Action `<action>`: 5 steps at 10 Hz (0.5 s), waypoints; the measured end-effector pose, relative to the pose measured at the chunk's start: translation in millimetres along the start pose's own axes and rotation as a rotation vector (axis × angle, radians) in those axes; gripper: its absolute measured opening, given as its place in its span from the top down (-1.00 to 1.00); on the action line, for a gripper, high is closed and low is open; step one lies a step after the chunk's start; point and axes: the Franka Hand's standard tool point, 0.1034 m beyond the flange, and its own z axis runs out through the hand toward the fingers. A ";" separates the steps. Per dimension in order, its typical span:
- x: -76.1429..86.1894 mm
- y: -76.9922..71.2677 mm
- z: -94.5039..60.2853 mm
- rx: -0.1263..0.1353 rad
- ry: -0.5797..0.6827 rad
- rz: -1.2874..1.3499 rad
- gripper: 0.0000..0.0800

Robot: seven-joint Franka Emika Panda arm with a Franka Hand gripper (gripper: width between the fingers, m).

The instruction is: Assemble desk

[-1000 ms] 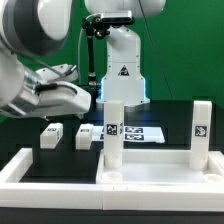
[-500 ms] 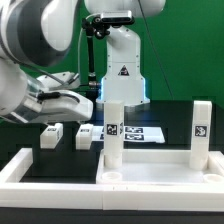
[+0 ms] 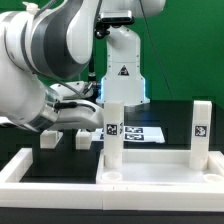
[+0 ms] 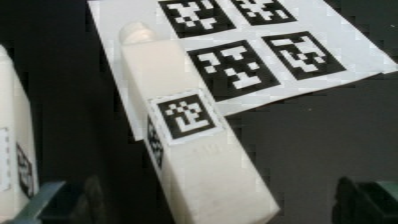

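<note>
The white desk tabletop (image 3: 150, 172) lies at the front with two leg blocks standing upright on it, one on the exterior view's left (image 3: 113, 135) and one on its right (image 3: 201, 130). Loose leg blocks lie on the black table behind it; two show under the arm. My gripper (image 3: 88, 122) is low over them. In the wrist view my gripper (image 4: 210, 205) is open. Its dark fingertips (image 4: 50, 203) stand on either side of a lying tagged leg block (image 4: 187, 130), with gaps on both sides.
The marker board (image 4: 249, 45) lies under the far end of that leg block and shows in the exterior view (image 3: 145, 133). Another white part (image 4: 11, 130) lies beside it. A long white border rail (image 3: 25, 168) runs along the front. The robot base (image 3: 120, 70) stands behind.
The arm has swung down and toward the exterior view's right. The gripper now sits low over the loose leg blocks and both still show below it.
</note>
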 end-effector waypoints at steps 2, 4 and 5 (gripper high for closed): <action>3.9 -2.4 4.9 -0.004 -0.002 -0.005 -0.62; 5.6 -1.6 12.8 -0.006 -0.010 -0.003 -0.62; 5.0 -2.8 16.3 -0.007 -0.016 -0.004 -0.62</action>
